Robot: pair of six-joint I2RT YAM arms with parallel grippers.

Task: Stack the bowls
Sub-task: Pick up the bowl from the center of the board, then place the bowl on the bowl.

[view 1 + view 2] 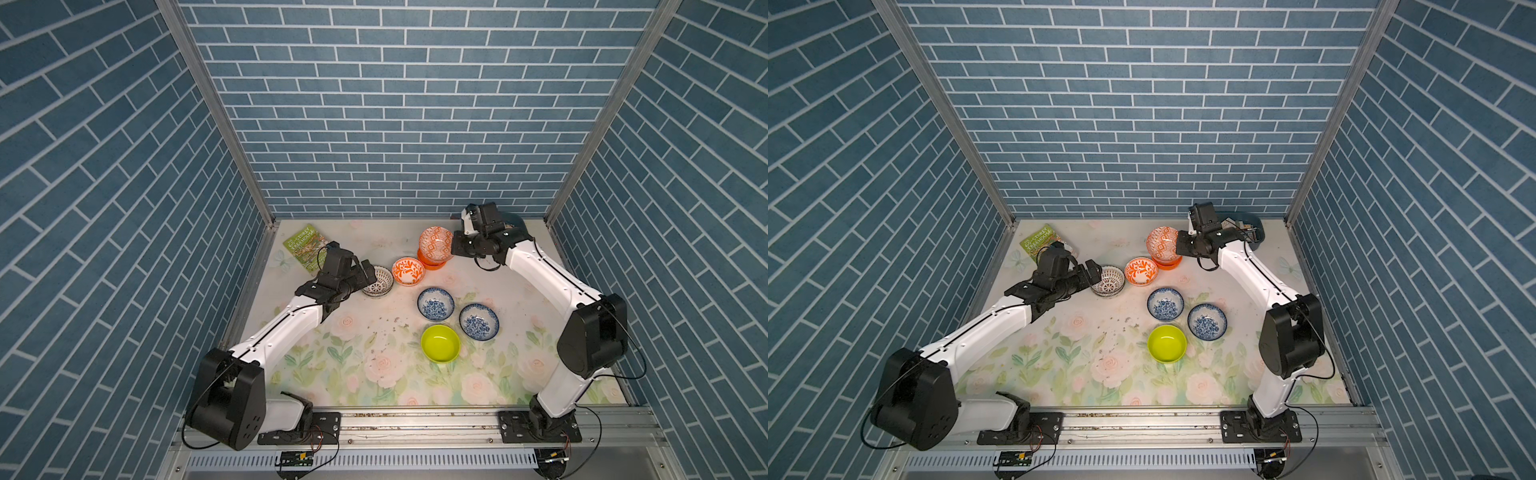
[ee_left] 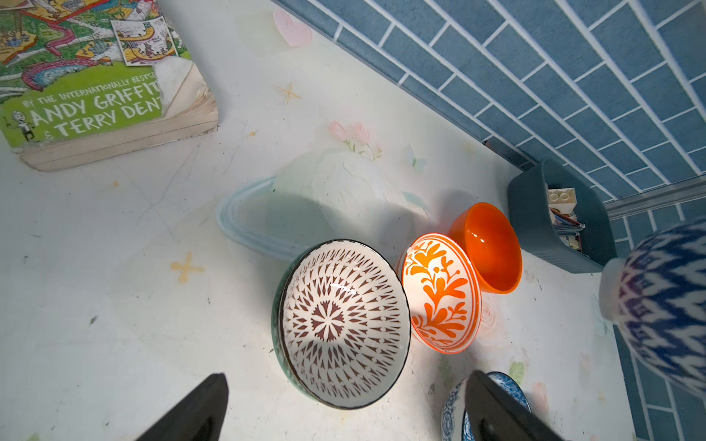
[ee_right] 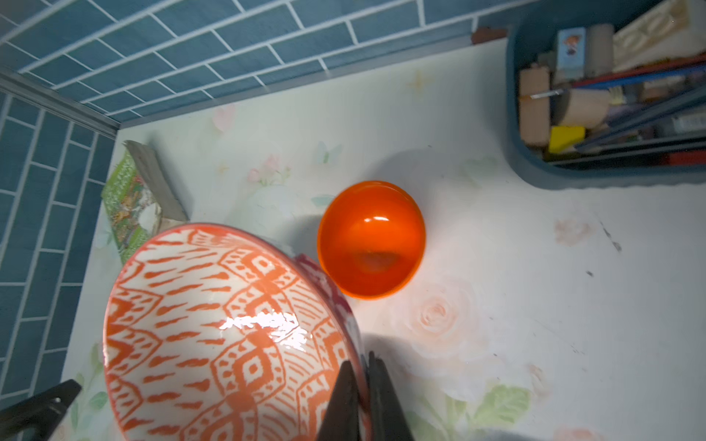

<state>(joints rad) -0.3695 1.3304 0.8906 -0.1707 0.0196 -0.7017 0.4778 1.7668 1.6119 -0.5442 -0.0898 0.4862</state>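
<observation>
My right gripper point(image 3: 360, 361) is shut on the rim of an orange-and-white diamond-patterned bowl point(image 1: 435, 244) point(image 3: 229, 336). It holds the bowl tilted in the air just over the plain orange bowl point(image 1: 432, 264) point(image 3: 372, 238) at the back. My left gripper point(image 1: 368, 272) point(image 2: 346, 376) is open beside the black-and-white lattice bowl point(image 1: 380, 282) point(image 2: 344, 324), which has a grey-green wall round its outside. An orange leaf-patterned bowl point(image 1: 408, 271) stands next to the lattice bowl. Nearer the front are two blue floral bowls point(image 1: 435, 304) point(image 1: 478, 322) and a lime green bowl point(image 1: 440, 343).
A green paperback book point(image 1: 305, 247) lies at the back left, behind my left gripper. A blue-grey tray point(image 1: 1260, 232) of small items stands in the back right corner. Bare table lies behind the lattice bowl. Crumbs dot the table's middle.
</observation>
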